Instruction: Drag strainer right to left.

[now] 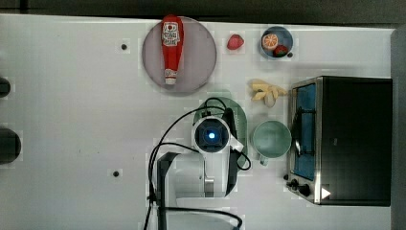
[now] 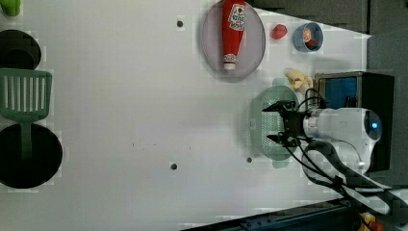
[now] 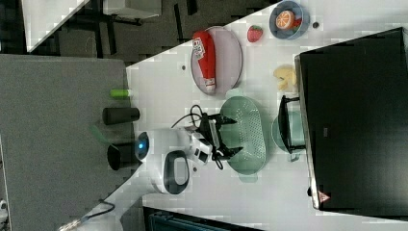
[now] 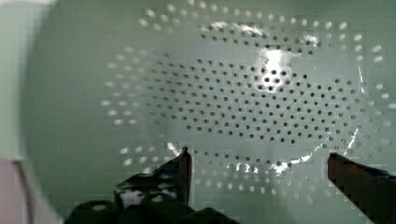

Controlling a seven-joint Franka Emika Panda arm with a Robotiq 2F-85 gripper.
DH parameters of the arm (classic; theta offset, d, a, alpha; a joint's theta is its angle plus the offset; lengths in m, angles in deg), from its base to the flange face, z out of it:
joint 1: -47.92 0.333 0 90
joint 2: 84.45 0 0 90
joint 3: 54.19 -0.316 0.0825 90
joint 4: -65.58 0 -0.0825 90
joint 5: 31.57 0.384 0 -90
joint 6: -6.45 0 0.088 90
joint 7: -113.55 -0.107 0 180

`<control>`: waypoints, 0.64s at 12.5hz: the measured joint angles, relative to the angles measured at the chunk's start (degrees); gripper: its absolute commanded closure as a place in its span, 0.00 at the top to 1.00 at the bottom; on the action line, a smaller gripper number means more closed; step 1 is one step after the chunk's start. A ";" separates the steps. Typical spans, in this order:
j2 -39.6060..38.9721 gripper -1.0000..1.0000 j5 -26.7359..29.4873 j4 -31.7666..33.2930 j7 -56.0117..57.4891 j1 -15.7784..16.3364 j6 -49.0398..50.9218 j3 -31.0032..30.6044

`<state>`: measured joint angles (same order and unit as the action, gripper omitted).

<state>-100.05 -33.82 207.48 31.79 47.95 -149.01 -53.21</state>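
Two dark fingers [image 4: 180, 172] of your tool [image 4: 259, 168] stand wide apart and grip nothing, with the perforated floor of the strainer [image 4: 243, 98] showing between them in the wrist view. Your strainer sits on the white counter [image 1: 72, 120], mostly under the arm in the top view, where its pale green rim [image 1: 242, 120] peeks out just beside the mint-green mug [image 1: 272, 139] on the top view's right. You can see in the right view that the tool [image 3: 226, 137] hangs over the strainer [image 3: 248, 134], its fingertips near the rim on the right view's left side. Your left view shows the tool [image 2: 276, 122] above the strainer [image 2: 262, 127] as well. Beyond the strainer lies a grey plate [image 1: 201, 57] carrying a red ketchup bottle [image 1: 171, 48], and a toaster oven [image 1: 349, 139] stands just past the mug on the top view's right.
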 measured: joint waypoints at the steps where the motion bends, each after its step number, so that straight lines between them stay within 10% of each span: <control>1: -1.92 1.00 0.46 0.00 -0.42 0.31 -1.12 0.45; 8: -5.29 1.00 -0.61 0.34 -11.27 4.43 -2.69 -0.20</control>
<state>-105.33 -34.43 207.81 20.51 52.37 -151.70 -53.41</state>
